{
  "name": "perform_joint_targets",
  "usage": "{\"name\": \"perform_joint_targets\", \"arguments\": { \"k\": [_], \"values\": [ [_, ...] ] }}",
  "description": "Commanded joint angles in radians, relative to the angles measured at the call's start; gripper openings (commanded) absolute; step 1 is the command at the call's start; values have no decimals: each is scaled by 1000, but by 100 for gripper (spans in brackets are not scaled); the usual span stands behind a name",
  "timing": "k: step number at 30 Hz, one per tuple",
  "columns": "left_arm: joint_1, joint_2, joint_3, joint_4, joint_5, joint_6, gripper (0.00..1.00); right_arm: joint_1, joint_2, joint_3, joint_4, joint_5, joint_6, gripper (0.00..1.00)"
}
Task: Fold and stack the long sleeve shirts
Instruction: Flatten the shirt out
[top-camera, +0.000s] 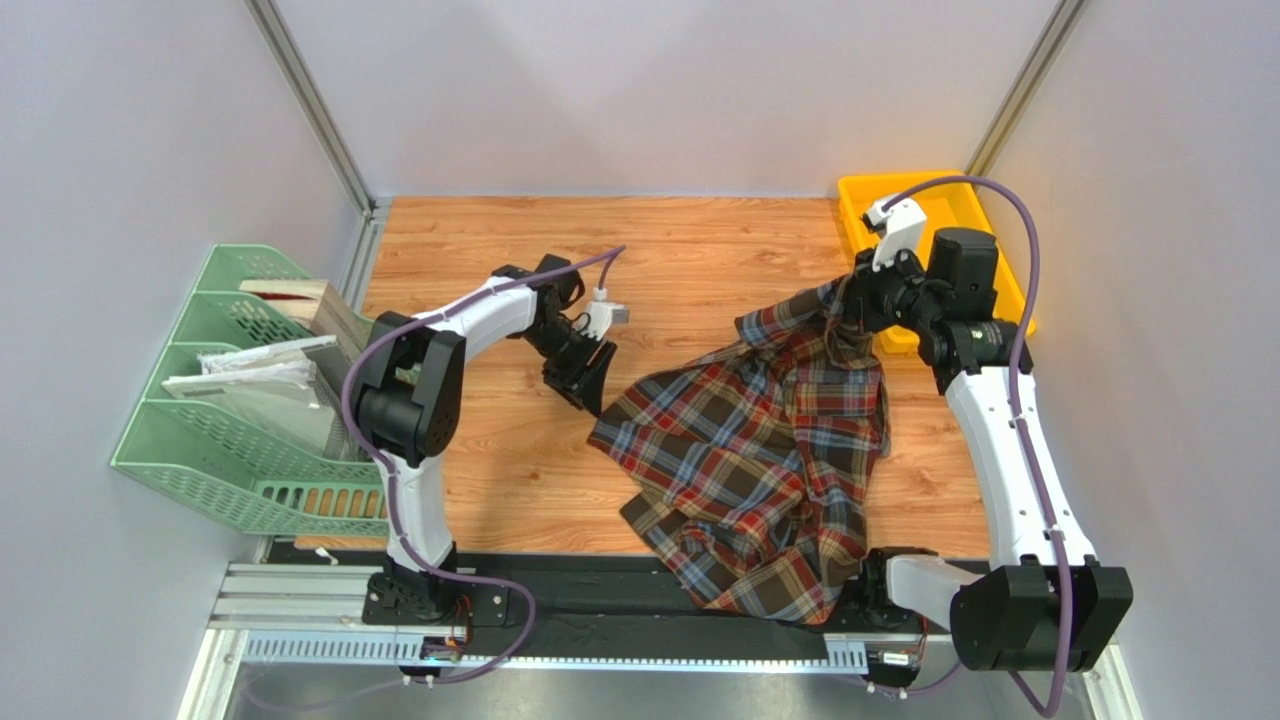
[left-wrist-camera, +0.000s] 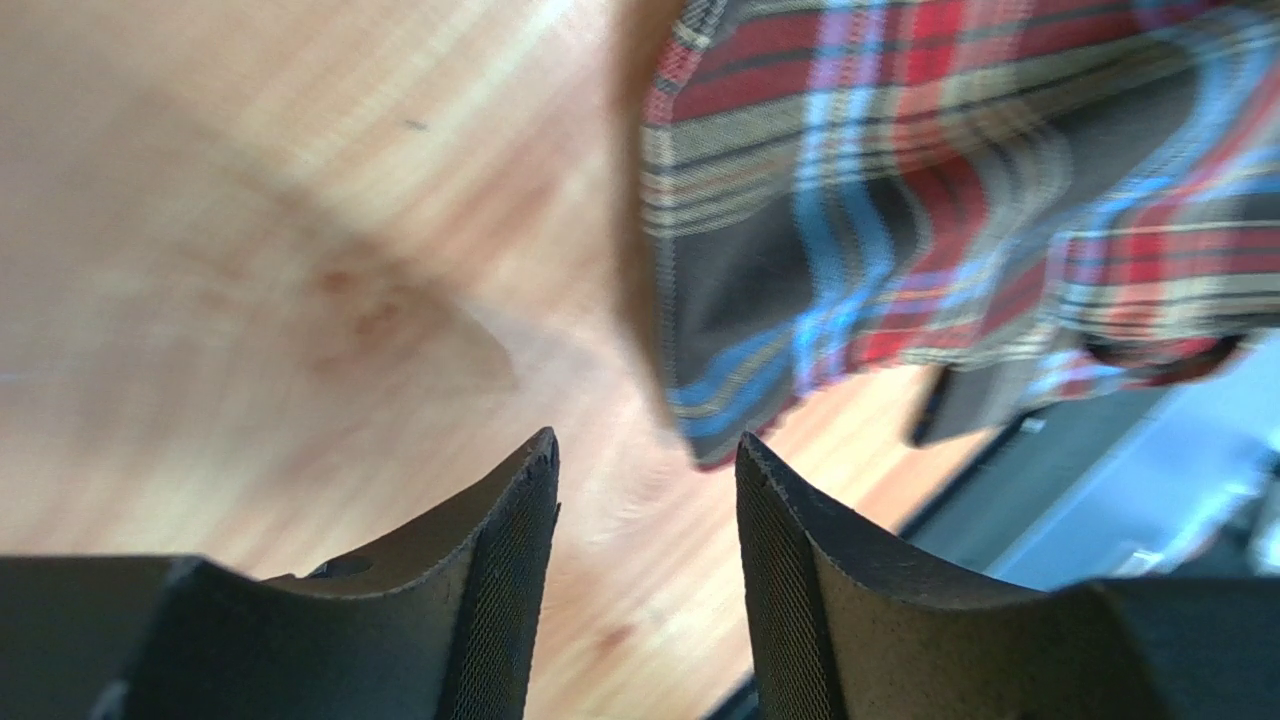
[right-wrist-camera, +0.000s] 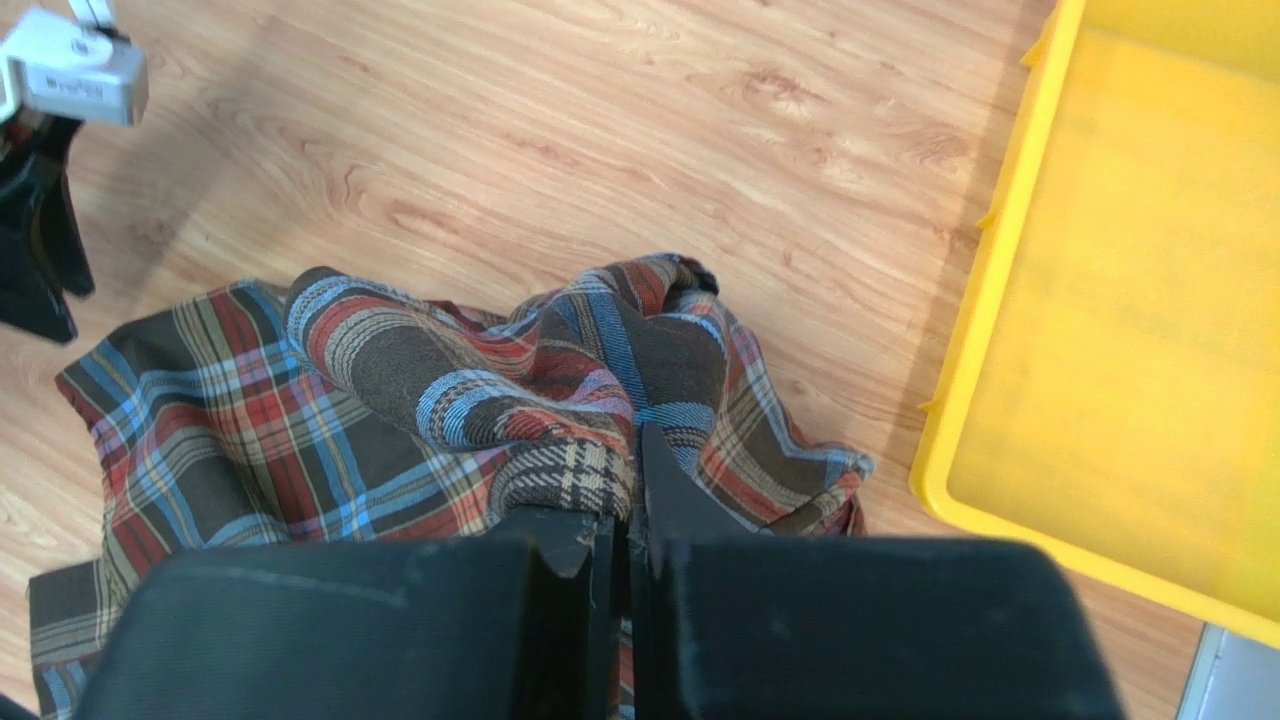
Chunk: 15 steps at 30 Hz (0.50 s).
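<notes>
1. The big soft plaid shirt in brown, red, blue and cream (top-camera: 759, 450) lies on the right side of the wooden table (top-camera: 481, 480) and reaches its near edge.
2. The right gripper (right-wrist-camera: 631, 483) has its jaws clamped on a bunched bit of the shirt and holds it up near the far right corner.
3. The left gripper (left-wrist-camera: 646, 450) hangs just left of the shirt, jaws apart, with nothing between them.
4. The yellow plastic tray (top-camera: 864, 195) sits in the far right corner; only its bare floor shows.
5. The green plastic rack (top-camera: 226, 435) by the left edge holds flat white packets (top-camera: 248, 368) and a brown block (top-camera: 323, 308).
</notes>
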<state>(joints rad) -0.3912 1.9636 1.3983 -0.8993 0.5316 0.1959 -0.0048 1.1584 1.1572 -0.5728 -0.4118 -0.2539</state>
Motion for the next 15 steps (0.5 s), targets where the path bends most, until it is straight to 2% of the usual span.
{"name": "perform_joint_targets", "arguments": {
  "k": [1,11,15],
  "values": [
    [-14,0,-50,26,149,-92,54,0,-11,53,73,28,39,0],
    [-9,115,-97,175,240,-162,54,-1,-19,85,59,27,42,0],
    [-20,156,-99,209,252,-185,50,-1,-20,94,56,28,48,0]
  ]
}}
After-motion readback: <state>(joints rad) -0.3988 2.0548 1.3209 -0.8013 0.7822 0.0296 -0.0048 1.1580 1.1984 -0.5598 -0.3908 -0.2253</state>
